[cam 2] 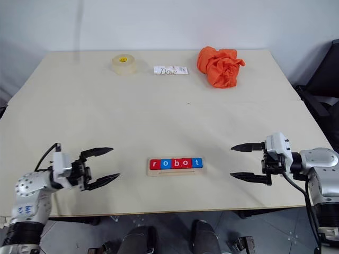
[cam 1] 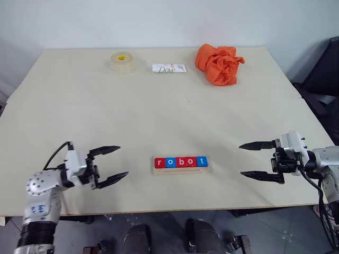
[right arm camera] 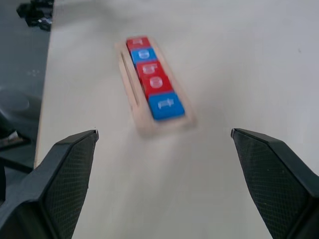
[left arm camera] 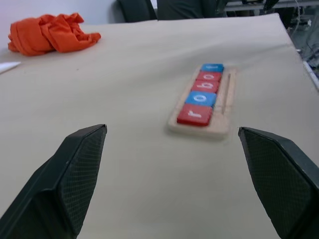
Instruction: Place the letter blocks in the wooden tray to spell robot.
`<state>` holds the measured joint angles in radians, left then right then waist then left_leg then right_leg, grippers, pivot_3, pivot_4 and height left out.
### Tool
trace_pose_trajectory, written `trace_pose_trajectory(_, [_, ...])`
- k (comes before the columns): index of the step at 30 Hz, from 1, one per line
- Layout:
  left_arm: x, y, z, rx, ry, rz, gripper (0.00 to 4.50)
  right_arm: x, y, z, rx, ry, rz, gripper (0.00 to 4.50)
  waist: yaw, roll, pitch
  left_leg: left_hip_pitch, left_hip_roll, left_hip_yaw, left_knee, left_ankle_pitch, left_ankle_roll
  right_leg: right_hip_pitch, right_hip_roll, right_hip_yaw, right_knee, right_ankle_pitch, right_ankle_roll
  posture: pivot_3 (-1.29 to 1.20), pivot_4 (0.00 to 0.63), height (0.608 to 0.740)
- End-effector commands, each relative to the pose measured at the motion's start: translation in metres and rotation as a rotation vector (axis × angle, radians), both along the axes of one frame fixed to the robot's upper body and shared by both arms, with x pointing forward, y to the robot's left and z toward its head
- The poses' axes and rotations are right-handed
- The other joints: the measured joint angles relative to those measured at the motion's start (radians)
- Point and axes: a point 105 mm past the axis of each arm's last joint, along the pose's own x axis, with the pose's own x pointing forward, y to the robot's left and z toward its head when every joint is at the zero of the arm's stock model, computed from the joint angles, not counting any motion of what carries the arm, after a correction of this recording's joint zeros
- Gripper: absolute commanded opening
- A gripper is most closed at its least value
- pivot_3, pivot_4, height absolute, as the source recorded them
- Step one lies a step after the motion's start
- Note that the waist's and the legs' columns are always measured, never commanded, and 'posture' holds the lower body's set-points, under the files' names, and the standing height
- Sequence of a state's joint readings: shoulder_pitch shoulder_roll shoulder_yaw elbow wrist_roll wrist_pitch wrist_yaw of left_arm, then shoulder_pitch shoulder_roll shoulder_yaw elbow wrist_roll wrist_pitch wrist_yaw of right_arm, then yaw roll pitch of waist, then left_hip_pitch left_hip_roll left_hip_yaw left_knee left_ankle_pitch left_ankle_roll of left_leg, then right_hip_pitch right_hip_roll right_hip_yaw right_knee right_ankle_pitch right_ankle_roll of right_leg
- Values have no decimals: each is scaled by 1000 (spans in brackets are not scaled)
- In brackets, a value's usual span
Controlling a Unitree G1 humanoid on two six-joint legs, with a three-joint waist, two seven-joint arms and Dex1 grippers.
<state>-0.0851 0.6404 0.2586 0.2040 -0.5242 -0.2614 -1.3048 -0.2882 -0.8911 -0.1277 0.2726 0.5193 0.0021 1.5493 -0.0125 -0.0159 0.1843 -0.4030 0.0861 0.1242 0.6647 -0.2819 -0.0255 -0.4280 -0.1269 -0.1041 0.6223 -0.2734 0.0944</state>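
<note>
The wooden tray (cam 1: 180, 170) lies near the table's front edge, midway between my arms. In it the letter blocks (cam 1: 180, 162) sit side by side in a row: red r, blue o, red b, red o, blue t. My left gripper (cam 1: 115, 163) hovers open to the left of the tray, pointing toward it, nothing between its fingers. On the other side, well apart from the tray, my right gripper (cam 1: 245, 160) is open and empty, pointing left. Both wrist views look at the tray (left arm camera: 219, 127) (right arm camera: 134, 99) between wide-spread fingertips (left arm camera: 75, 164) (right arm camera: 70, 164).
Along the far edge of the table (cam 1: 159, 106) lie a roll of tape (cam 1: 122, 62), a white Dove packet (cam 1: 169, 68) and a crumpled orange cloth (cam 1: 218, 63). A dark chair (cam 1: 326, 74) stands beside the table's right edge.
</note>
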Motion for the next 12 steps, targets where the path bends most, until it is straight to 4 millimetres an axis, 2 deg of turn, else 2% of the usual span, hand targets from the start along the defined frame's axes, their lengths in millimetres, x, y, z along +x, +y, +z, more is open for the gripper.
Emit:
trace_pose_trajectory(1, [-2, 11, 13, -29, -52, 13, 4500, 3, -1, 15, 13, -71, 67, 4474, -2, 0, 0, 0, 0, 0, 0, 0, 0, 0, 0, 0, 0, 0, 0, 0, 150, 740])
trace_pose_trajectory(12, [3, 15, 22, -53, -122, 45, 4500, 13, 10, 26, 47, -91, 117, 4474, 4, 1, 0, 0, 0, 0, 1, 0, 0, 0, 0, 0, 0, 0, 0, 0, 150, 740])
